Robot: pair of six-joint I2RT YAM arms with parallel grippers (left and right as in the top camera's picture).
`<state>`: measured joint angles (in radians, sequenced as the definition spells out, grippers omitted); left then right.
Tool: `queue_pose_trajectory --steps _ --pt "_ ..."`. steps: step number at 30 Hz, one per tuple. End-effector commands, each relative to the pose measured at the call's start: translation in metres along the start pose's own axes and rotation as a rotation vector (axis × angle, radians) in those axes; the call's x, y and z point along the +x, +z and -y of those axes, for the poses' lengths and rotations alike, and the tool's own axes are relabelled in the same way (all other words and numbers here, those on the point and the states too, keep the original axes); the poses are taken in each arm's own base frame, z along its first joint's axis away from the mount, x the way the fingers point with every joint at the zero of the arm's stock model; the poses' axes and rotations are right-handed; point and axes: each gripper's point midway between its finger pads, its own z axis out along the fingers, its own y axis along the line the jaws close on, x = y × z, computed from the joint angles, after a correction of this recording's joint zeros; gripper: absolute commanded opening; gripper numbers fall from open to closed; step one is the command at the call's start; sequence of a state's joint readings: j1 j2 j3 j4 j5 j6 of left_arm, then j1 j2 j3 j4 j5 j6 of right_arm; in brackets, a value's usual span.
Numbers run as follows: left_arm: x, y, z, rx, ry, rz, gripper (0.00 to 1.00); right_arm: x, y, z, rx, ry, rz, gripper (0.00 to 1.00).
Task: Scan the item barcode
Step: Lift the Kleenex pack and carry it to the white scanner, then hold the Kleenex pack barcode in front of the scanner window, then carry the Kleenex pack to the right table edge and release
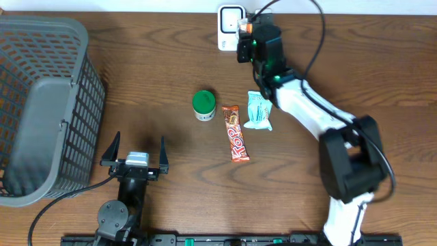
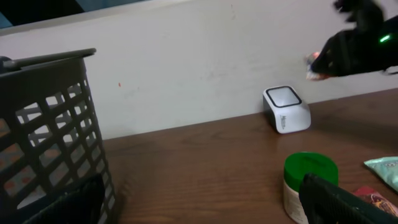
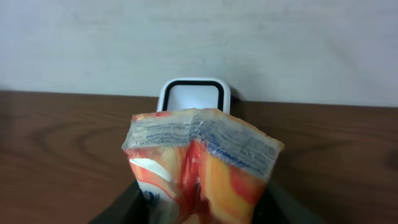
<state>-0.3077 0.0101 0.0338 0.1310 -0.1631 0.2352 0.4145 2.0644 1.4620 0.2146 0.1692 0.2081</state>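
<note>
1. The right gripper [image 1: 247, 33] is at the far edge of the table [image 1: 341, 75], its fingers clamped on an orange-and-white snack packet [image 3: 199, 162].
2. The packet is held up off the wood, just in front of the white barcode scanner [image 3: 194, 96] – the right wrist view shows its crimped, printed end toward the scanner's dark-framed window.
3. The scanner stands against the far wall.
4. The left gripper [image 1: 140, 141] is at the near left with its jaws spread wide and nothing between them.
5. A green-lidded jar [image 1: 203, 104] stands upright mid-table.
6. Just right of the jar lies a red candy bar [image 1: 235, 133], lengthwise near to far.
7. A pale teal packet [image 1: 259, 111] lies flat right of the bar's far end – close to the right arm.
8. A grey mesh basket [image 1: 82, 102] fills the left side.
</note>
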Motion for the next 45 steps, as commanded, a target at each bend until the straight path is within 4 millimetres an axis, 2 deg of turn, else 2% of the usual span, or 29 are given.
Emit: queue_pose_trajectory --steps 1,6,8,14,19,24,26,29,33,36,39,45 --pt "-0.002 0.000 -0.003 -0.015 -0.010 0.009 1.00 -0.035 0.017 -0.009 0.005 -0.036 0.088 0.40" --pt "-0.001 0.000 -0.003 -0.015 0.009 0.006 1.00 -0.044 0.058 -0.014 0.019 -0.064 0.132 0.41" --pt "0.002 0.000 -0.002 -0.014 0.027 -0.001 1.00 -0.041 0.071 -0.016 0.018 -0.066 0.135 0.41" --pt "0.013 0.001 0.000 -0.010 0.038 -0.023 1.00 -0.010 0.108 -0.016 0.029 -0.078 0.074 0.41" --pt "0.015 0.001 0.000 -0.007 0.040 -0.033 1.00 -0.004 0.113 -0.008 0.075 -0.083 0.058 0.42" --pt "0.020 0.001 0.001 -0.004 0.044 -0.050 1.00 -0.017 0.103 -0.009 0.084 -0.096 0.004 0.39" --pt "0.020 0.001 0.001 -0.004 0.044 -0.050 1.00 -0.026 0.091 -0.008 0.093 -0.105 -0.039 0.36" --pt "0.019 0.001 0.001 -0.004 0.044 -0.049 1.00 -0.046 0.062 -0.002 0.111 -0.119 -0.111 0.33" --pt "0.020 0.001 0.001 -0.003 0.043 -0.050 1.00 -0.069 0.007 0.020 0.164 -0.131 -0.218 0.30" --pt "0.019 0.001 0.001 -0.002 0.043 -0.050 1.00 -0.076 -0.046 0.056 0.259 -0.117 -0.333 0.34" --pt "0.020 0.001 0.004 0.016 0.040 -0.050 1.00 -0.067 -0.097 0.103 0.378 -0.047 -0.468 0.35" --pt "0.018 0.000 0.015 0.077 -0.029 -0.042 1.00 -0.017 -0.189 0.205 0.628 0.138 -0.804 0.37"
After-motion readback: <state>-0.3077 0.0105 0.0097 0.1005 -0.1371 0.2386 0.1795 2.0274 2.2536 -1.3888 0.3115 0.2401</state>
